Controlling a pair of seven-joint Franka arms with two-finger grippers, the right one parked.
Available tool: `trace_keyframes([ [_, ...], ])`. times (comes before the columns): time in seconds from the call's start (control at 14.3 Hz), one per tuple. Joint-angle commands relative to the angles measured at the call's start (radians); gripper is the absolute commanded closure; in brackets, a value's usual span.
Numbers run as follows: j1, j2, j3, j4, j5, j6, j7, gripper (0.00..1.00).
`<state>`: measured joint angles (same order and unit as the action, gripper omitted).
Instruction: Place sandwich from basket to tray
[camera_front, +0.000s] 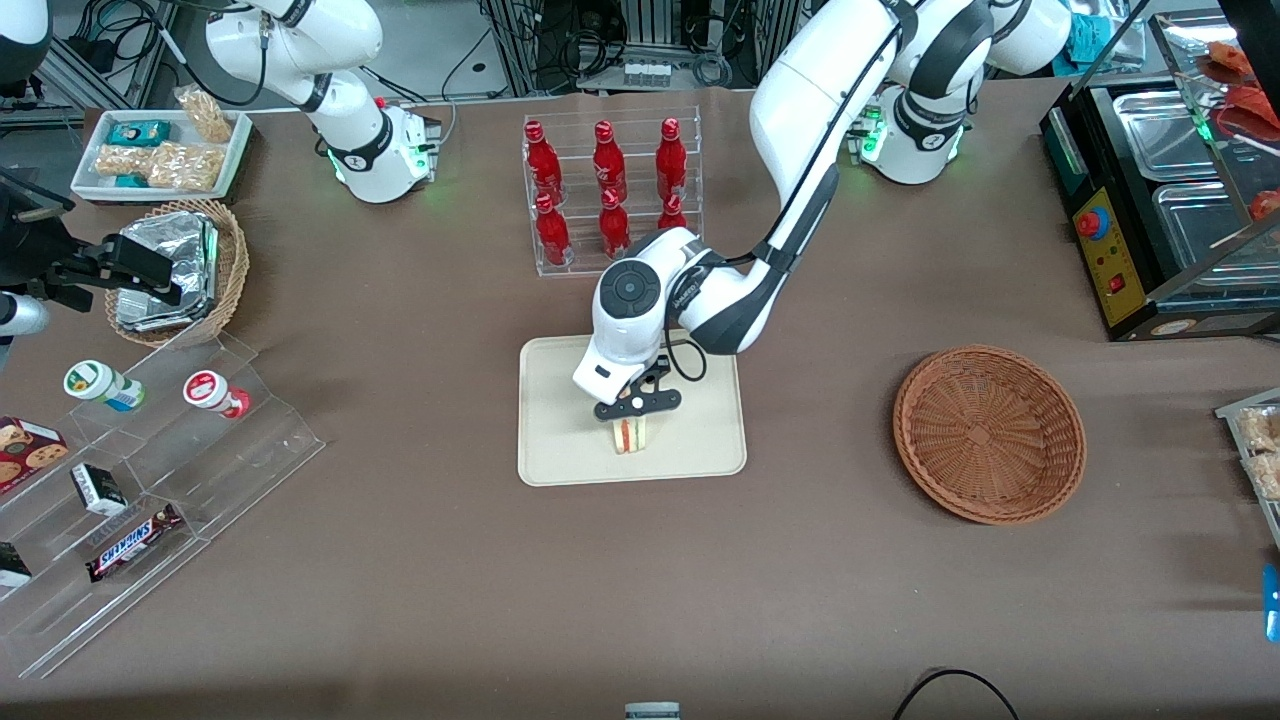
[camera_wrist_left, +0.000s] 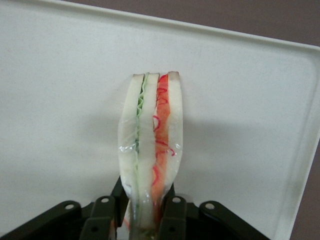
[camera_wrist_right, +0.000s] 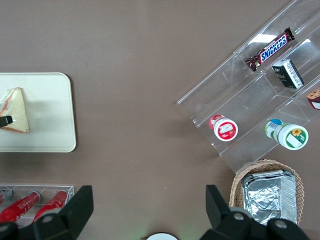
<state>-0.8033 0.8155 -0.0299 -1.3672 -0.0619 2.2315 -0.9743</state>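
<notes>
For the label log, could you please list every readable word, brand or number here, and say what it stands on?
"SNICKERS": on the brown chocolate bar on the clear acrylic step shelf.
Red bottles, the two round-lidded cups, the small boxes, the snack bags and the arm's printing: too small to read.
Nothing is printed on the sandwich, held by the hand over the tray, or on the basket.

Gripper (camera_wrist_left: 150, 220): cut by frame edge, hiding sandwich (camera_wrist_left: 150, 155) base. Tray (camera_wrist_left: 60, 75): cropped around sandwich. Front view: gripper covers sandwich top.
</notes>
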Motion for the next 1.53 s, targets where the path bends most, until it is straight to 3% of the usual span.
trace_keyframes([
  [0.0, -0.019, -0.013, 0.016, 0.008, 0.019, -0.003, -0.021, 0.00],
  [0.35, -0.010, -0.172, 0.059, 0.005, 0.057, -0.211, 0.044, 0.00],
  [0.49, 0.024, -0.200, 0.071, 0.008, 0.042, -0.289, -0.016, 0.00],
  [0.7, 0.055, -0.252, 0.090, -0.079, 0.051, -0.302, 0.005, 0.00],
  [1.19, 0.280, -0.576, 0.090, -0.433, 0.039, -0.317, 0.472, 0.00],
  [1.47, 0.406, -0.692, 0.091, -0.443, 0.048, -0.498, 0.733, 0.00],
])
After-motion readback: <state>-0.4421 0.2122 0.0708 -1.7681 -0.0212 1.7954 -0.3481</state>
